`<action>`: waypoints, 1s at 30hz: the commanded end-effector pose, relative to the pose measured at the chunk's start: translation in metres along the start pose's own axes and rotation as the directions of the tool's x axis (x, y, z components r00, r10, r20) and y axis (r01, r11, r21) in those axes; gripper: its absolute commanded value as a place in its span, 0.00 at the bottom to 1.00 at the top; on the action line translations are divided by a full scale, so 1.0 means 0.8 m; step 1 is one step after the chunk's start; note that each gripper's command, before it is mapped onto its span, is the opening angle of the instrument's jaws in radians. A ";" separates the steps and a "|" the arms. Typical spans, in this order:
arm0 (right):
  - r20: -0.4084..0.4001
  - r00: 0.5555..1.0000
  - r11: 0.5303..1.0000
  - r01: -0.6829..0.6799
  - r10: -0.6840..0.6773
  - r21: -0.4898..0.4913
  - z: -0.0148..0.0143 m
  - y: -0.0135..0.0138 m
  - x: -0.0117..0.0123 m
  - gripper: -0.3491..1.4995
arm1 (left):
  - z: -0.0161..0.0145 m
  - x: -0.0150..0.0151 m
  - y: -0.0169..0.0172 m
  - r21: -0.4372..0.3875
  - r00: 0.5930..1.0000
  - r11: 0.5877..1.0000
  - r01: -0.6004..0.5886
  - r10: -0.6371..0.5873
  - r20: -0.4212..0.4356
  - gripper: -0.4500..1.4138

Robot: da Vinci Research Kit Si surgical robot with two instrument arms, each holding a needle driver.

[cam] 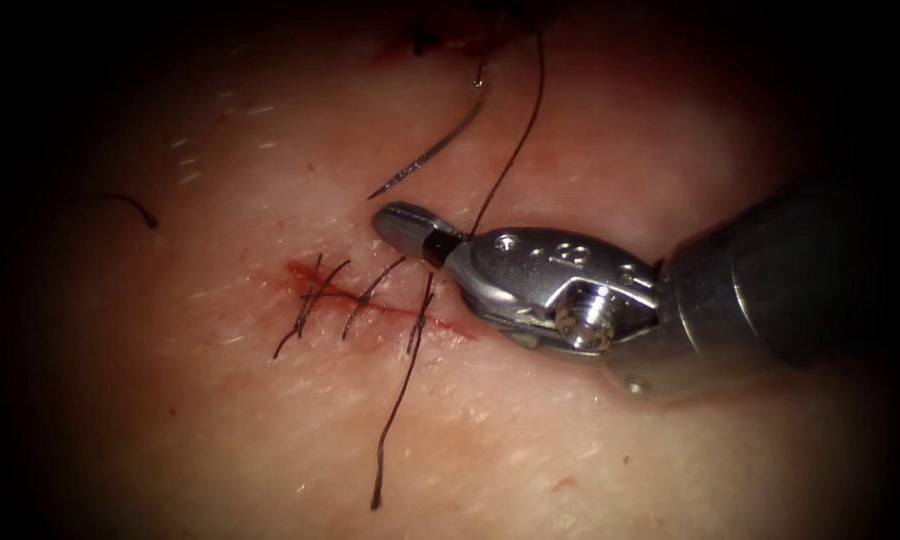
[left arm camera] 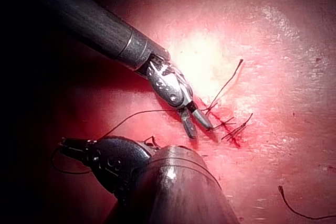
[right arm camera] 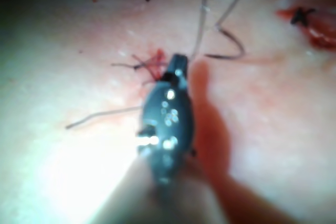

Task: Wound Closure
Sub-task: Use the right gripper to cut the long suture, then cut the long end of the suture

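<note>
Two tools: we see the right tool (cam: 392,223) just beside the cut (cam: 440,322), and the left tool (left arm camera: 65,145) over the tissue (cam: 220,420).
Right jaws: apart (clearest from the left wrist), holding nothing.
Left tool: we cannot tell what it holds.
Needle (cam: 440,145): hangs by its thread above the tissue, not in it.
Thread (cam: 515,140): runs from the far edge down to the right tool.
</note>
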 end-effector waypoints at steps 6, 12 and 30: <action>0.010 1.000 1.000 0.000 0.000 0.026 -0.0035 -0.0025 -0.0024 0.98 | -0.0041 -0.0007 -0.0007 0.032 1.000 0.999 -0.004 0.004 0.001 0.00; 0.014 1.000 0.999 0.003 -0.003 0.049 -0.0064 -0.0030 -0.0026 0.98 | -0.0077 -0.0013 -0.0020 0.049 1.000 0.999 -0.012 0.011 0.017 0.00; 0.014 1.000 0.999 0.007 -0.007 0.046 -0.0087 -0.0034 -0.0031 0.98 | -0.0143 -0.0097 -0.0034 0.228 0.988 0.966 0.123 -0.140 0.061 0.84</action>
